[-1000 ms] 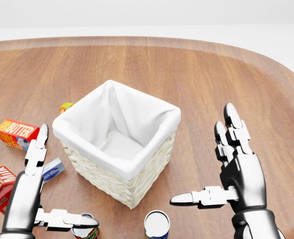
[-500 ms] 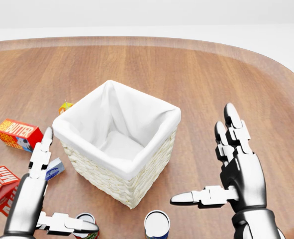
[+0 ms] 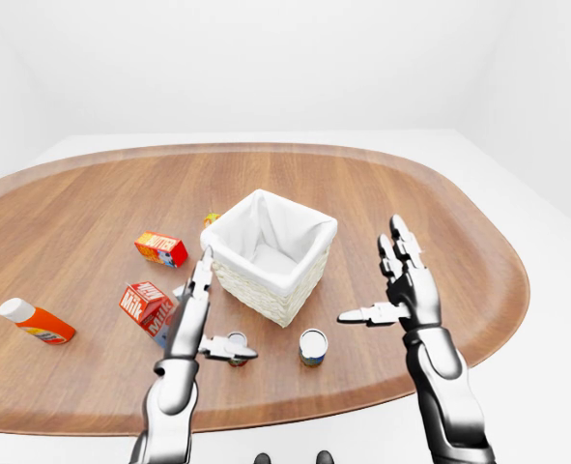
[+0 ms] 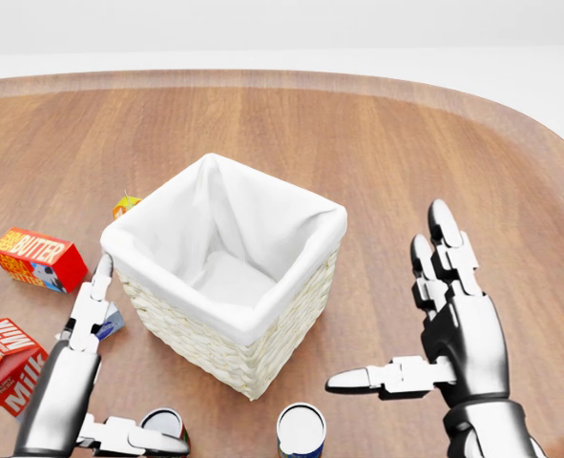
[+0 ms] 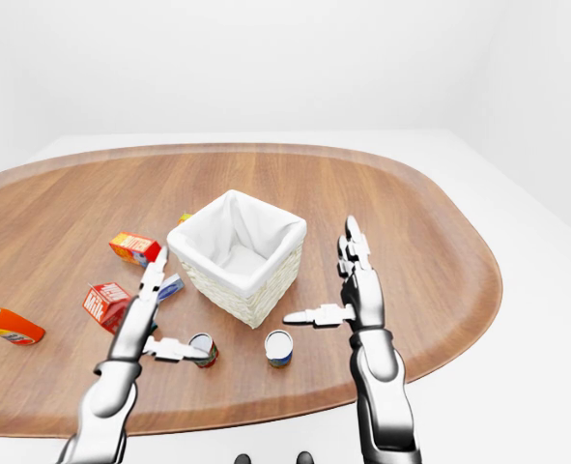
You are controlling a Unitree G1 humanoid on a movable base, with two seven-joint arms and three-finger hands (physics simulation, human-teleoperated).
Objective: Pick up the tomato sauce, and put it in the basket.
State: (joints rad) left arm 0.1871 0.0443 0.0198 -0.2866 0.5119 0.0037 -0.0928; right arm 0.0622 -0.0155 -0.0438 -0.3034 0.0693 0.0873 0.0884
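Note:
The tomato sauce can (image 3: pixel 235 348), red-labelled with an open silver top, stands on the wooden table below and left of the basket in the left-eye view; it also shows at the bottom edge of the head view (image 4: pixel 164 425). The wicker basket (image 3: pixel 295 282) with a white liner sits mid-table and holds nothing. My left hand (image 3: pixel 229 307) is open, its thumb lying against the can and its fingers pointing up beside the basket's left wall. My right hand (image 3: pixel 369 271) is open and holds nothing, to the right of the basket.
A second can (image 3: pixel 312 346) with a blue and yellow label stands right of the tomato can. A milk carton (image 3: pixel 145 302), a butter box (image 3: pixel 160 248) and an orange bottle (image 3: pixel 34 322) lie at the left. A small blue packet (image 4: pixel 108 324) lies by my left hand.
My left hand has moved right and lower in the head view, closer to the basket's wall, with its thumb staying by the tomato can. The right hand has not moved.

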